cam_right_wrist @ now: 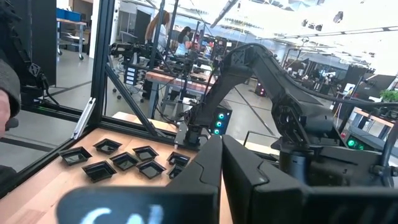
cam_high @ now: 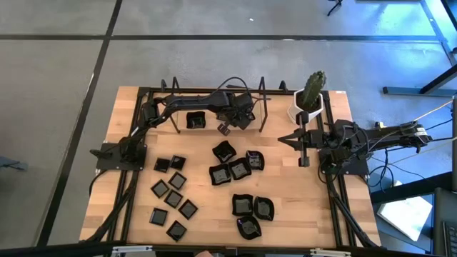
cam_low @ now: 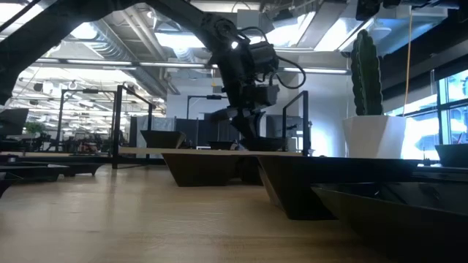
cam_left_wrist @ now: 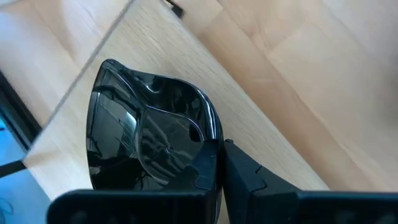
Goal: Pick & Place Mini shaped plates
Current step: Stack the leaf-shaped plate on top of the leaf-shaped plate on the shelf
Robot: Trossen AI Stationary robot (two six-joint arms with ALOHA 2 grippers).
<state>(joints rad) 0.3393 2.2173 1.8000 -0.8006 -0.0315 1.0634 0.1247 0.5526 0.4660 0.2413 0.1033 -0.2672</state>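
Left arm reaches from its base at the frame's left edge across to upper centre of the high view, wrist bent down, left gripper [cam_high: 223,129] pinched on a plate rim. Right arm folded at the right side, right gripper [cam_high: 304,161] fingers together, pointing toward the frame's left, holding nothing.

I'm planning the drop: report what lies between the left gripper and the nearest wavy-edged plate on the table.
Only the raised shelf's front edge and bare tabletop, seen in the high view, separate the left gripper, shut on a rounded plate, from that wavy-edged plate.
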